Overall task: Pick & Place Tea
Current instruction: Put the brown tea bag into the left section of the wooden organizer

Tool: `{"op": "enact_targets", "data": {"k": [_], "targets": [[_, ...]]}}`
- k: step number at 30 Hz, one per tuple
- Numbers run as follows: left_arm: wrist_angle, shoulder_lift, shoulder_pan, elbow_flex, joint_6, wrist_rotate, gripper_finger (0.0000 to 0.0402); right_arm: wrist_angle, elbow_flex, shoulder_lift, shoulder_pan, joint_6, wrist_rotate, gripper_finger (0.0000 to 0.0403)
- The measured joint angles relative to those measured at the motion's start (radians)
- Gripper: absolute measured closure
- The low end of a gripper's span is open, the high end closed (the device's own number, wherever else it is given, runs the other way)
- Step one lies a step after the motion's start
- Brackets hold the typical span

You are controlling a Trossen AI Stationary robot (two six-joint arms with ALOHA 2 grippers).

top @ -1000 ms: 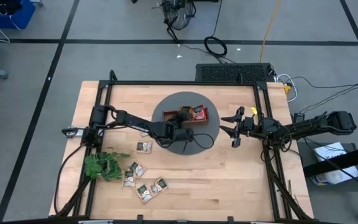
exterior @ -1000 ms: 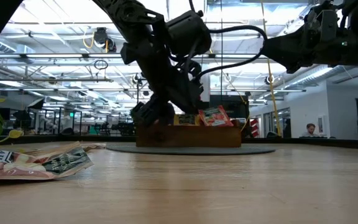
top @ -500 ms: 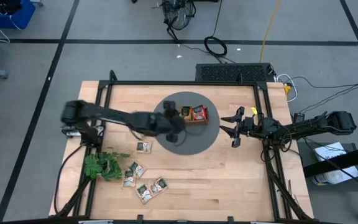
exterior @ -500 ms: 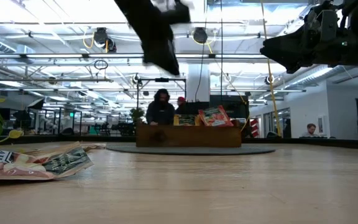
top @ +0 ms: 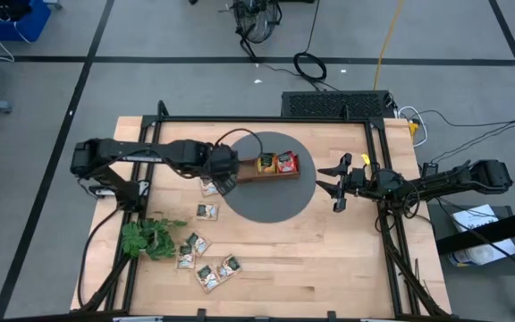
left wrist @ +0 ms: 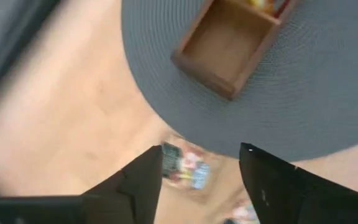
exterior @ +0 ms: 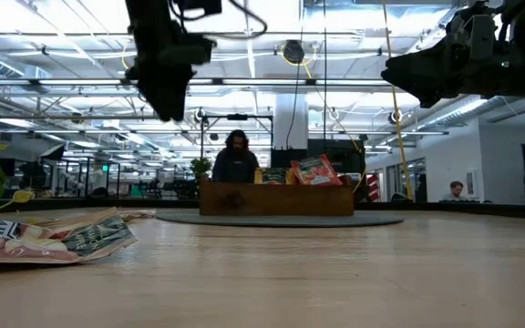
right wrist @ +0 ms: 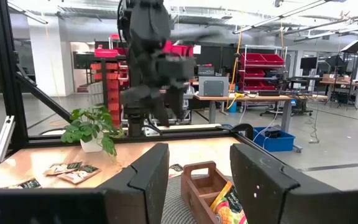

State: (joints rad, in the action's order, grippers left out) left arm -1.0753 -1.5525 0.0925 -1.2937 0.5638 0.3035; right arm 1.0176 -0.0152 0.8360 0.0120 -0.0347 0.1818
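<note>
The brown wooden tray (top: 275, 175) stands on a round grey mat (top: 266, 201) with red and orange-yellow tea sachets (top: 284, 163) in its right part. The compartment (left wrist: 229, 46) in the left wrist view is empty. More tea sachets (top: 206, 211) lie flat on the wood near the table's front left. My left gripper (top: 222, 182) hangs open, high above the mat's left edge, over one sachet (left wrist: 185, 167). My right gripper (top: 336, 188) waits open at the mat's right edge, pointing level at the tray (right wrist: 207, 183).
A green plant sprig (top: 146, 237) lies at the front left beside the loose sachets (exterior: 53, 237). Black frame rails (top: 150, 134) border the table. Bare wood stretches along the front right. A person (exterior: 235, 159) stands in the room beyond the far edge.
My left gripper has risen from the tray's left end and swung toward the table's left edge, rolling its wrist on the way. It now hangs over the mat's left rim. The tray and the sachets in it stand as before.
</note>
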Motion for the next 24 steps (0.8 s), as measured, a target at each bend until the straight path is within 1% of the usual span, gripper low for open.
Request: {"op": "enact_targets", "data": {"k": [3,7,9,13,17,24], "targets": [[0.002,-0.028,0.02,0.026,0.157,-0.054,0.0162,-0.002,0.0,0.0,0.0,0.0,0.0,0.0248],[-0.001,-0.064,0.027,0.088,0.282,-0.094,0.0137,-0.005,0.0,0.0,0.0,0.0,0.0,0.0248],[0.001,-0.072,0.034,0.131,0.316,-0.117,0.0126,-0.006,0.0,0.0,0.0,0.0,0.0,0.0248],[0.033,-0.088,0.076,0.194,0.341,-0.209,0.0113,-0.003,0.0,0.0,0.0,0.0,0.0,0.0248],[0.091,-0.083,0.108,0.235,0.346,-0.26,0.0124,-0.006,0.0,0.0,0.0,0.0,0.0,0.0248],[0.271,-0.085,0.154,0.297,0.439,-0.269,0.0162,-0.013,0.0,0.0,0.0,0.0,0.0,0.0248]]}}
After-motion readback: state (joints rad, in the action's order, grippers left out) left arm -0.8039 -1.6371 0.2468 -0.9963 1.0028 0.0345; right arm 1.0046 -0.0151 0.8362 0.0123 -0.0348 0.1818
